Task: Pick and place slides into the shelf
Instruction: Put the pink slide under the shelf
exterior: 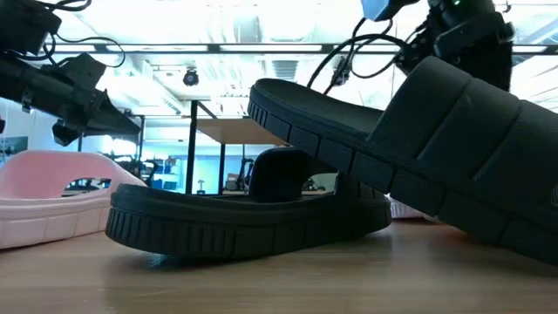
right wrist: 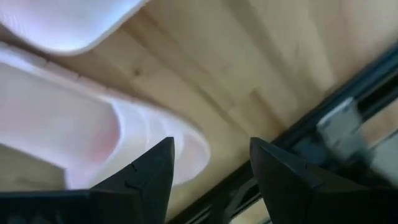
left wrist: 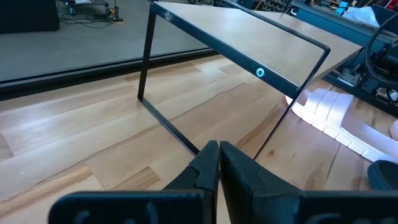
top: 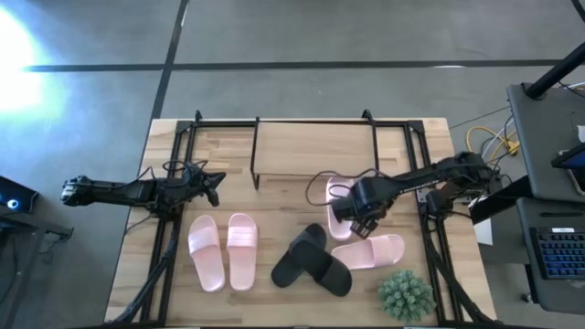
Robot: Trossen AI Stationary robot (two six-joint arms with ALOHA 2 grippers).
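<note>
Six slides on tabletop, none on shelf (top: 315, 146). Our right gripper (top: 358, 219), fingers apart, over pink slide (top: 339, 203); left gripper (top: 212, 185) closed, empty. We judge slide light, soft, flexible: pinch strap.

The shelf (top: 315, 146) stands at the table's (top: 183, 302) rear middle. Two slides (top: 221, 251) lie side by side front-left; two crossed slides (top: 313, 260) lie centre-front, a plant (top: 406, 294) to their right

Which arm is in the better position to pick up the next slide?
The right. Its open gripper hangs directly above a pink slide near the shelf. The left gripper is shut and waits a little behind the front-left slides.
</note>
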